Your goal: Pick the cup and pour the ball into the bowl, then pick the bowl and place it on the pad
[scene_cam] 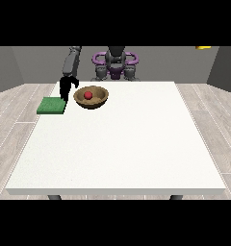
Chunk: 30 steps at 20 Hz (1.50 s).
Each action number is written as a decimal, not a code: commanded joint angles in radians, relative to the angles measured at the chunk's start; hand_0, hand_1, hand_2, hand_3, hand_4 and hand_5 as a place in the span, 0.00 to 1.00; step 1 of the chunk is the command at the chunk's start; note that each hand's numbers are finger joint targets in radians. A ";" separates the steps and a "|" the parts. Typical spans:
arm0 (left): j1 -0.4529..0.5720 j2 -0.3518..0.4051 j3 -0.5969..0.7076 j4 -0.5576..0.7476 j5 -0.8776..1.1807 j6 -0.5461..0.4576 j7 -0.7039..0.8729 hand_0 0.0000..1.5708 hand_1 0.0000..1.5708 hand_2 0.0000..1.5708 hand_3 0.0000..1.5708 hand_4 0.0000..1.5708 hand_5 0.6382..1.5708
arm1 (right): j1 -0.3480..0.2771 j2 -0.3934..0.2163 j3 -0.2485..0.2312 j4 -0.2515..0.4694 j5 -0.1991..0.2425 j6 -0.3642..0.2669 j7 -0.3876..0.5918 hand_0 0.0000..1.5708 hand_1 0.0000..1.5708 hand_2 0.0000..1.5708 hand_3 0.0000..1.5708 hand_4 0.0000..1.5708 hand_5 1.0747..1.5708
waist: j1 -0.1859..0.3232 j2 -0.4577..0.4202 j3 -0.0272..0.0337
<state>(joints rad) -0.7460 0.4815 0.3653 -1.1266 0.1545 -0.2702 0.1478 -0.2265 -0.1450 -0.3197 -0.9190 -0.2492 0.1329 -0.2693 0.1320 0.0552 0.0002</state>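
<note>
A brown bowl (91,97) stands on the white table (122,144) at the far left, with a red ball (88,95) inside it. A flat green pad (52,105) lies to the bowl's left, near the table's left edge. The hand at the view's left (66,86) hangs just left of the bowl's rim, above the pad's far right corner, and holds nothing. I see no cup anywhere. No hand shows at the view's right.
The robot's torso (115,65) stands behind the table's far edge. Wooden floor surrounds the table. A small yellow thing (202,47) shows at the top right.
</note>
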 commanded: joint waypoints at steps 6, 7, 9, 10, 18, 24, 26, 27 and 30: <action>-0.018 0.107 0.058 -0.050 0.086 -0.034 0.055 0.00 0.00 0.00 0.00 0.64 0.96 | -0.148 -0.027 -0.015 0.216 -0.004 0.025 -0.103 0.00 0.00 0.00 0.00 0.33 0.97 | -0.021 0.090 0.0007; 0.059 0.051 0.030 -0.091 0.067 -0.012 0.029 0.00 0.00 0.00 0.00 0.65 0.97 | -0.101 0.036 0.015 0.232 0.034 -0.024 -0.177 0.00 0.00 0.00 0.00 0.33 0.96 | -0.012 0.057 0.0005; 0.015 0.121 0.075 -0.079 0.123 -0.065 0.044 0.00 0.00 0.00 0.00 0.65 0.96 | -0.114 -0.015 -0.015 0.264 0.014 0.032 -0.222 0.00 0.00 0.00 0.00 0.32 0.96 | -0.012 0.101 0.0008; 0.061 0.114 0.081 -0.066 0.123 -0.067 0.038 0.00 0.00 0.00 0.00 0.65 0.96 | -0.087 -0.010 0.004 0.248 0.027 0.023 -0.193 0.00 0.00 0.00 0.00 0.30 0.95 | -0.019 0.071 0.0004; 0.038 0.129 0.068 -0.110 0.143 -0.097 0.031 0.00 0.00 0.00 0.00 0.65 0.96 | -0.132 0.027 0.000 0.235 0.026 -0.042 -0.216 0.00 0.00 0.00 0.00 0.28 0.95 | 0.033 0.131 0.0008; 0.037 0.194 0.121 -0.050 0.173 -0.121 0.019 0.00 0.00 0.00 0.00 0.65 0.97 | -0.182 0.080 0.014 0.227 0.030 -0.113 -0.191 0.00 0.00 0.00 0.00 0.32 0.97 | 0.002 0.152 0.0002; 0.010 0.192 0.123 -0.096 0.194 -0.125 0.024 0.00 0.00 0.00 0.00 0.65 0.96 | -0.121 0.016 -0.046 0.279 0.026 -0.180 -0.151 0.56 0.56 0.37 0.00 0.39 0.88 | 0.038 0.197 0.0010; 0.029 0.193 0.127 -0.089 0.193 -0.131 0.016 0.00 0.00 0.00 0.00 0.65 0.96 | -0.060 0.021 -0.014 0.281 0.064 -0.185 -0.159 0.94 0.94 1.00 0.29 0.40 0.84 | 0.046 0.206 0.0001; 0.012 0.180 0.128 -0.109 0.219 -0.122 0.043 0.00 0.00 0.00 0.00 0.65 0.96 | -0.008 -0.044 -0.006 0.282 0.111 -0.236 -0.145 1.00 1.00 1.00 1.00 0.60 0.80 | 0.057 0.194 -0.0002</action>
<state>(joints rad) -0.7196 0.6539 0.4772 -1.2225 0.3396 -0.3827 0.1774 -0.3146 -0.1245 -0.3227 -0.7605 -0.2013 -0.0249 -0.5045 0.1706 0.1875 -0.0344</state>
